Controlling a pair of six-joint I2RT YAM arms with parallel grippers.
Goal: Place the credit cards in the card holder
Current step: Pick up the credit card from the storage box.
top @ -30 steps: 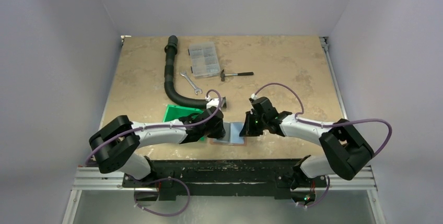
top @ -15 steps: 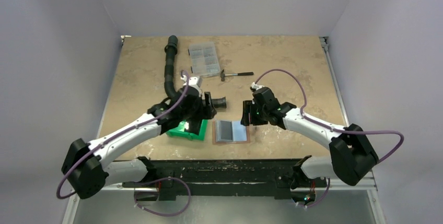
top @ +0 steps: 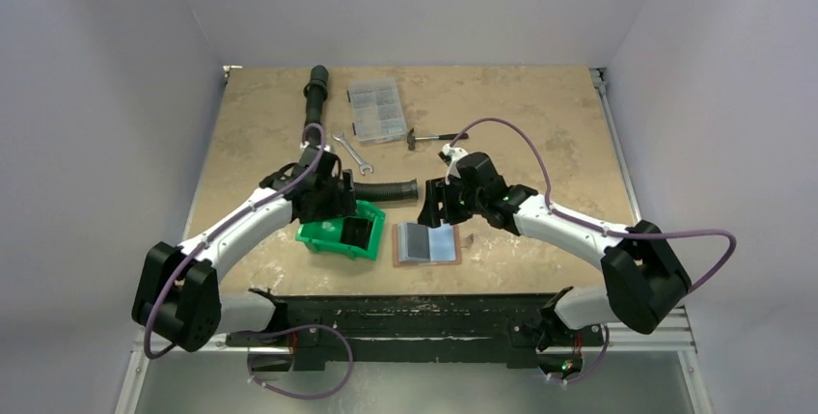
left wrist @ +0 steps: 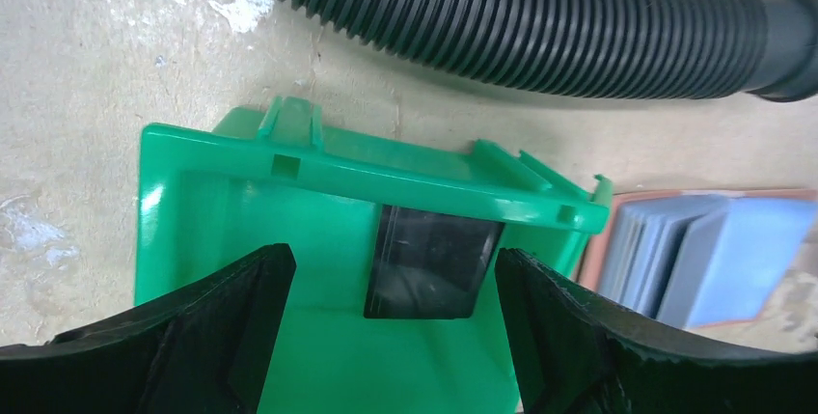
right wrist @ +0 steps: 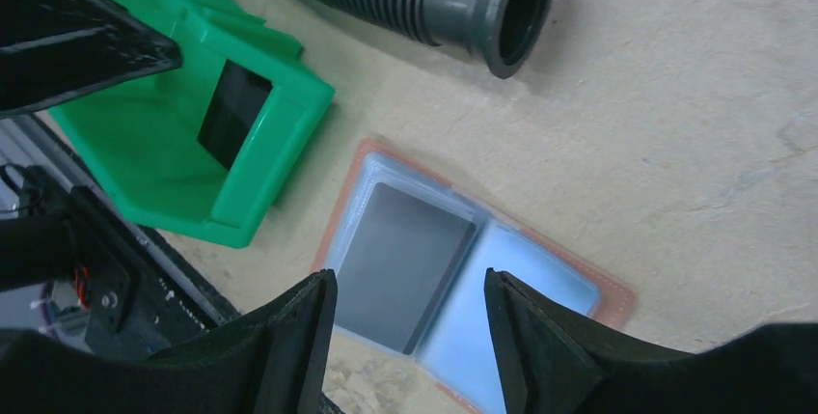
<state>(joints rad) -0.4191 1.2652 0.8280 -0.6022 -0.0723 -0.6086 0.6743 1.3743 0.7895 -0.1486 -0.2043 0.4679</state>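
The card holder (top: 444, 243) lies open and flat near the table's front edge, reddish-brown rim and grey-blue inside (right wrist: 521, 308). A grey credit card (right wrist: 400, 264) sits in its left half (top: 415, 240). A second, dark credit card (left wrist: 429, 264) leans against the inner wall of the green bin (left wrist: 241, 231), also visible from above (top: 357, 233). My left gripper (left wrist: 395, 327) hangs open over the bin (top: 323, 235), a finger on either side of that card, not touching it. My right gripper (right wrist: 410, 337) is open above the card holder, holding nothing.
A black corrugated hose (top: 381, 189) lies just behind the bin and holder, its mouth (right wrist: 516, 9) near my right gripper (top: 431, 211). Further back are a clear compartment box (top: 376, 108), a wrench (top: 352, 151) and a small hammer (top: 434, 136).
Both grippers opened and rose off the card holder. The left arm swung left over the green bin; the right drew back. The holder now shows, with the grey card in it.
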